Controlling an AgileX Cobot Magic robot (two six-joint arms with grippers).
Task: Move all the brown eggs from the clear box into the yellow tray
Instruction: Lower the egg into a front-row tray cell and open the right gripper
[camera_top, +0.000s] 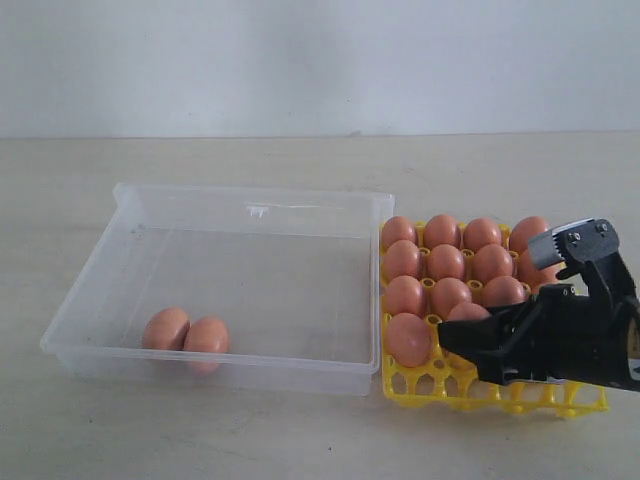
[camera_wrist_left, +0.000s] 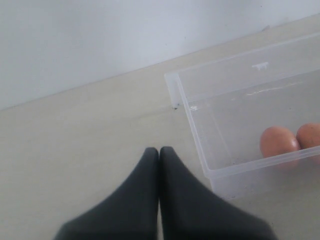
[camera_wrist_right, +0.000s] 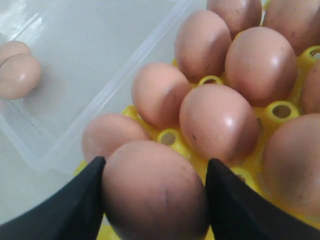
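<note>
My right gripper (camera_wrist_right: 155, 167) is shut on a brown egg (camera_wrist_right: 155, 192), with a black finger pressed against each side of it, low over the front left part of the yellow tray (camera_top: 520, 398). In the exterior view that egg (camera_top: 470, 311) shows just above the black gripper (camera_top: 462, 338). Several brown eggs (camera_top: 445, 262) fill the tray's cups. Two brown eggs (camera_top: 166, 328) (camera_top: 207, 338) lie side by side in the clear box (camera_top: 250, 196) at its front left corner. My left gripper (camera_wrist_left: 159, 150) is shut and empty, above the table outside the box's corner (camera_wrist_left: 195, 130).
The clear box and the yellow tray stand edge to edge on a pale wooden table (camera_top: 300, 430). A plain white wall (camera_top: 320, 60) rises behind the table. The left arm does not show in the exterior view.
</note>
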